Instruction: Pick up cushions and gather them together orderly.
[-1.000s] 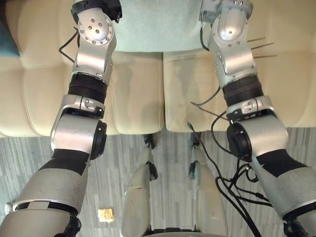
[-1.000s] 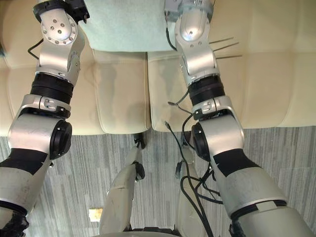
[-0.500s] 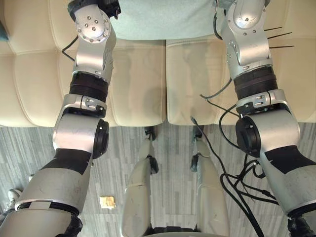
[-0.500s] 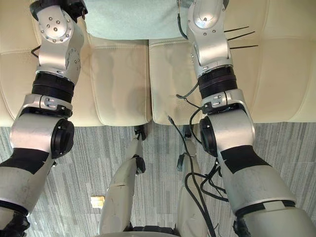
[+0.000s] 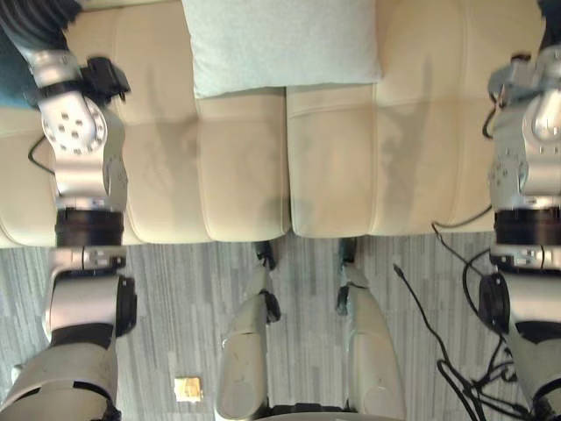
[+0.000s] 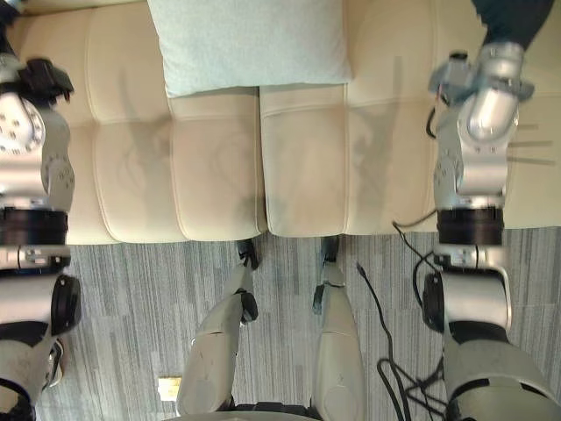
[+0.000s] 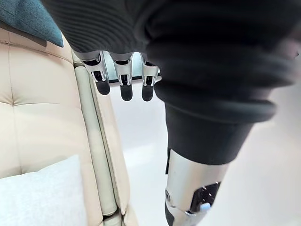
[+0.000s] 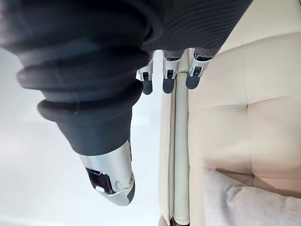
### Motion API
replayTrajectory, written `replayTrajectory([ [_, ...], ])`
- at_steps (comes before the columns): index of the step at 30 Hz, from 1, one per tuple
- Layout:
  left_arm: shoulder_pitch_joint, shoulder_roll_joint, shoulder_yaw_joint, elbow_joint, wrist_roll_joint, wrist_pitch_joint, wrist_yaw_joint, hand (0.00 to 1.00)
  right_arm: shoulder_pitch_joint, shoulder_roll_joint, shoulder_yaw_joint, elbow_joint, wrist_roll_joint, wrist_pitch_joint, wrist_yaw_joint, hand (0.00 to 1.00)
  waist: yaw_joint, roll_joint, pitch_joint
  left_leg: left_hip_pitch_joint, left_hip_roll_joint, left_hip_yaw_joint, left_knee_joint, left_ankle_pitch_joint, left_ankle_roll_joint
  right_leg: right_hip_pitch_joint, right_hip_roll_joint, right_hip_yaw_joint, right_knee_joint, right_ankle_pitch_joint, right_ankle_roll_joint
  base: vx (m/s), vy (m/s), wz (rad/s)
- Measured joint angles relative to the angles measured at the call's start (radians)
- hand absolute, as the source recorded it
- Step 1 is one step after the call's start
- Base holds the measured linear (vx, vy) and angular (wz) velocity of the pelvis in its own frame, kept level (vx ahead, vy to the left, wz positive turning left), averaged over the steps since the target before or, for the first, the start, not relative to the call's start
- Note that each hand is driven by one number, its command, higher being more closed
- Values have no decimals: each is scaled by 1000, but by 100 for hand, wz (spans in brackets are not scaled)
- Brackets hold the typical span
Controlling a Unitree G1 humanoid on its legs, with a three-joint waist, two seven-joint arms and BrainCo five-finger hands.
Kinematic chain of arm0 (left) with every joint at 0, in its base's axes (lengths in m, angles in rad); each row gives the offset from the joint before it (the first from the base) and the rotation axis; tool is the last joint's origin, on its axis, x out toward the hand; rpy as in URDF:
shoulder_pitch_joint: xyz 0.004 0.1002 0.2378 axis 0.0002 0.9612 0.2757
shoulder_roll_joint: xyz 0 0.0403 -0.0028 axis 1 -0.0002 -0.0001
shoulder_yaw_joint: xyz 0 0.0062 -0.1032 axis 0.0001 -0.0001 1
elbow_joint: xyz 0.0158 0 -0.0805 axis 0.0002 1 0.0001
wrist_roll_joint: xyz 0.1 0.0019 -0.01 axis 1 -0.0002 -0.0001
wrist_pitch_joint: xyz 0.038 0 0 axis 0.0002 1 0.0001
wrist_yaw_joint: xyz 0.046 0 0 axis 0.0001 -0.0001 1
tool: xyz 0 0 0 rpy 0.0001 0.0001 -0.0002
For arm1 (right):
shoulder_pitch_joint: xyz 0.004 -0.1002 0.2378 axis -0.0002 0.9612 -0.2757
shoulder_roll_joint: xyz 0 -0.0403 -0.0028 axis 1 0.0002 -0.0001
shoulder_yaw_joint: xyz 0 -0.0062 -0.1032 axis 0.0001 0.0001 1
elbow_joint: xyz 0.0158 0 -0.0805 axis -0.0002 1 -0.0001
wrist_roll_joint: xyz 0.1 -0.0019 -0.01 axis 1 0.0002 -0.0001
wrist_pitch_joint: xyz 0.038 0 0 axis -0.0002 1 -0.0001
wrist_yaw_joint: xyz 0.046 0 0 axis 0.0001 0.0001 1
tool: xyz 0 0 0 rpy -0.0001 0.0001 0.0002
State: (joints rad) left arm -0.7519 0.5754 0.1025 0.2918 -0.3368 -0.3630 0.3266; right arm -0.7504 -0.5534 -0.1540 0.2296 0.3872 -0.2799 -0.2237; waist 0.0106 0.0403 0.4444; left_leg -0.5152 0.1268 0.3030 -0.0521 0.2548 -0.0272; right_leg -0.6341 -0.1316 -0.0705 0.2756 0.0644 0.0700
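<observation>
A pale mint cushion lies on the cream sofa, at the back of the seat near the middle seam. A teal cushion leans at the sofa's left end, and its edge peeks in beside my left arm. My left hand hovers over the sofa's left part, fingers straight, holding nothing. My right hand hovers over the sofa's right part, fingers straight too, nothing in it. Both hands are well apart from the pale cushion.
The sofa's front edge meets a grey striped carpet. A small yellowish scrap lies on the carpet at the lower left. The seat pads to either side of the pale cushion are bare.
Both arms have swung outward, from either side of the pale cushion to the sofa's left and right parts. The cushion stays on the seat. The head view has barely shifted.
</observation>
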Motion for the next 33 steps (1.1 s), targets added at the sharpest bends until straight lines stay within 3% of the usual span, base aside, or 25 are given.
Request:
replayTrajectory([
  [2,201,-104,11,-23,-10,0,-33,0,213,63,-2,-20,0,0,29,0,0,-2,-61,18,1,-2,8,-24,-5,23,-3,-7,2,-21,0,50,-86,8],
  [5,484,-259,-14,-20,-13,11,-98,0,468,176,13,-17,-49,17,78,0,1,-4,-87,98,-1,-3,22,-54,-14,110,-6,-10,3,-54,2,99,-73,4],
  [10,764,-372,-71,160,42,52,-218,0,707,288,54,197,-210,35,170,0,-3,-6,-189,201,-9,-27,17,-82,-28,238,-4,-37,-32,-92,9,141,-61,10],
  [20,892,-373,-56,596,273,120,-314,0,848,314,52,589,-392,74,249,0,-31,-18,-312,402,-24,-41,-43,-112,-39,458,-1,-54,-143,-104,29,87,7,1],
  [26,908,-374,-53,644,332,135,-327,0,865,322,52,658,-400,99,249,0,-40,-23,-356,451,-23,-8,-50,-139,-45,509,9,-11,-192,-102,32,41,19,-17],
  [33,890,-376,-62,643,332,140,-325,0,832,343,39,670,-388,109,249,0,-50,-24,-356,487,-21,121,-42,-173,-53,467,29,136,-204,-63,40,52,5,-58],
])
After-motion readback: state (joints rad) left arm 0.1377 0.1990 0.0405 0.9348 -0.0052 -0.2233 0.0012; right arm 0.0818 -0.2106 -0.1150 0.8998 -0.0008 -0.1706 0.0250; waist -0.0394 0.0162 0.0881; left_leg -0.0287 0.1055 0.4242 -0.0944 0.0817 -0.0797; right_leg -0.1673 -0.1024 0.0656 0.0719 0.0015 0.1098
